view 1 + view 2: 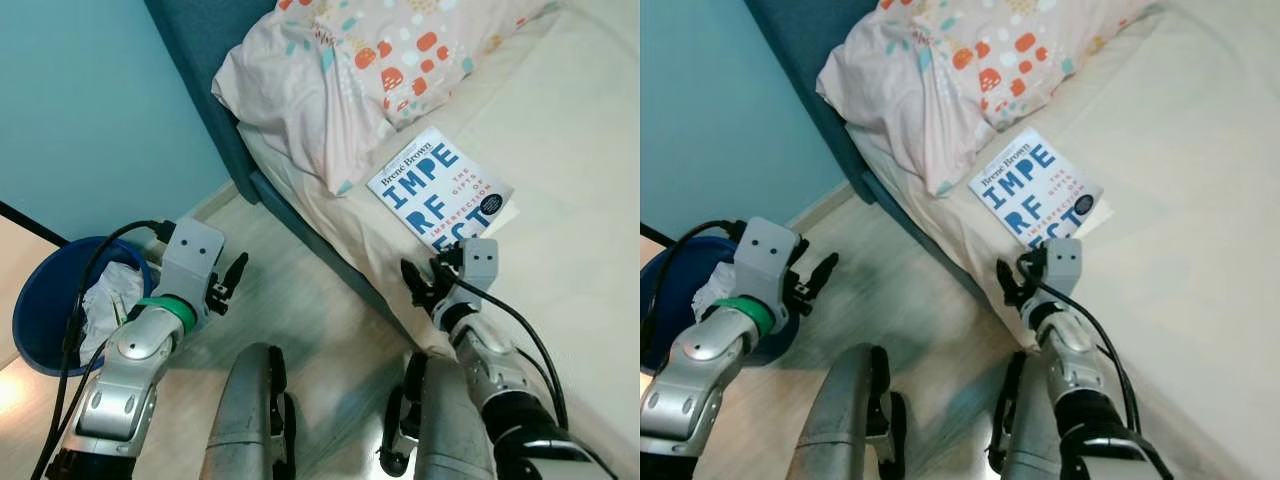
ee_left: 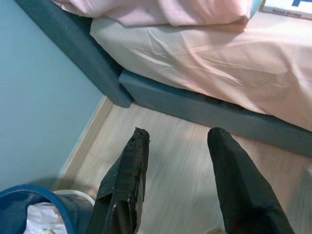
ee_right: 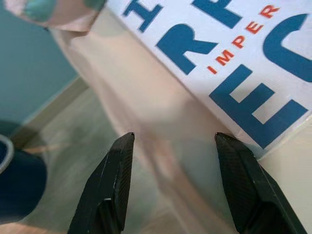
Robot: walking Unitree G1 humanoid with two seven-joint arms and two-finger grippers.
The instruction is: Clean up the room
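Bed (image 1: 590,190): book (image 1: 440,188) seemingly beyond right claw (image 3: 173,141)

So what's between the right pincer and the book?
Just bare cream bedsheet. In the right wrist view the open right pincer sits just short of the book, nothing in the way.

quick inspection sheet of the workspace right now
surface: bed, cream sheet, beside wood floor
job's things: book flat on bed near its edge; blue bin holding crumpled white paper
clutter: nothing seen beyond the book
grippers: left gripper open over floor by bin; right gripper open at bed edge, just short of book
cables: black cable along left arm
surroundings: patterned pillow, teal wall
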